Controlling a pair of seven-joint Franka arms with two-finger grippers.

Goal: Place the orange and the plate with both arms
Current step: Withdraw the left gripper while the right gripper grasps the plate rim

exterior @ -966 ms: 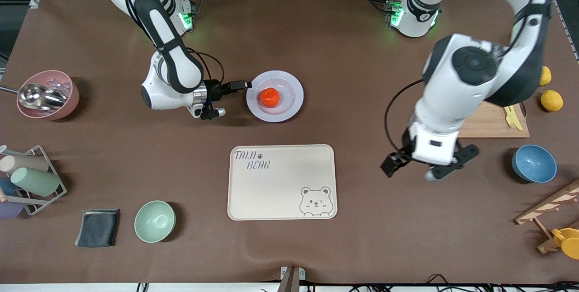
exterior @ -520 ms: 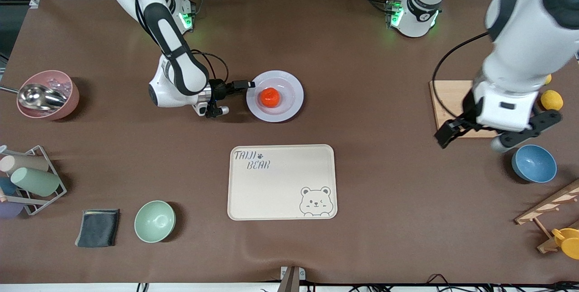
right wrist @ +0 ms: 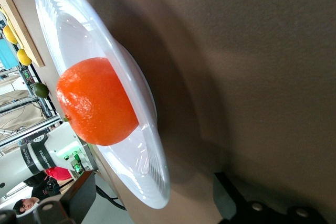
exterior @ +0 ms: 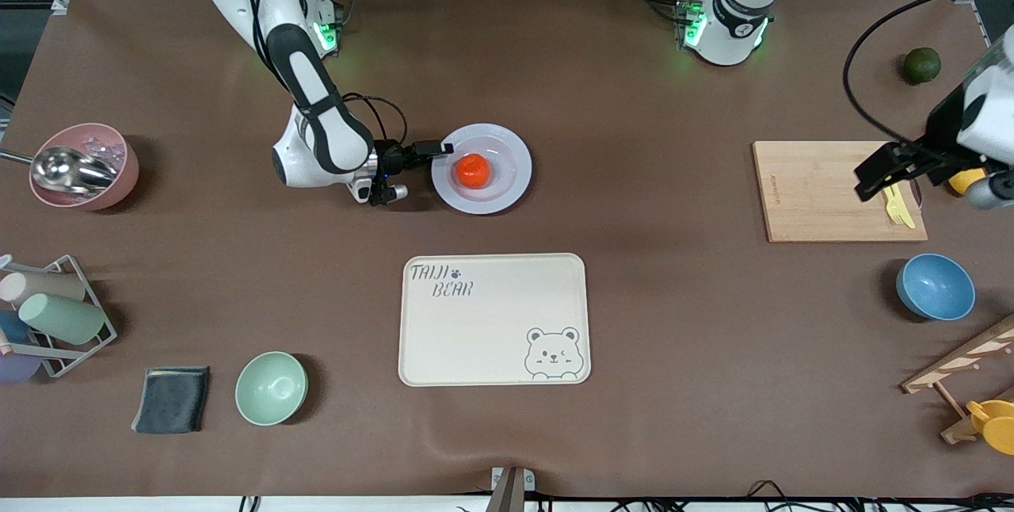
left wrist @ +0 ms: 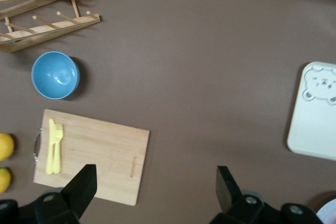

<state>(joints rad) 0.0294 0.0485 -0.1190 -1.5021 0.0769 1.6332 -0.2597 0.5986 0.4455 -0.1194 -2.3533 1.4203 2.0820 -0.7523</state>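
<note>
While the green bowl (exterior: 271, 388) and the dark cloth (exterior: 171, 399) sit nearest the front camera, the bear-printed tray (exterior: 494, 319) lies bare just farther up the counter (exterior: 649, 322), with nothing set on it yet. Farther again stands the plate (exterior: 507, 149), and the orange (exterior: 473, 170) rests in its shallow centre. The right gripper (exterior: 408, 171) lies low beside the plate on the side toward the right arm's end of the counter, its fingers spread, one fingertip at the rim and gripping nothing. Over the last second it has crept a little closer to that rim. The bigger change is on the left: the left arm has swung away from the middle of the counter, and the left gripper (exterior: 931, 179) now hangs spread and empty over the edge of the wooden board (exterior: 824, 187) toward its own end of the counter. That suggests the orange is already delivered and the left arm is clearing out. What probably remains is for the right gripper to pinch the rim and carry plate and orange to the tray.
</note>
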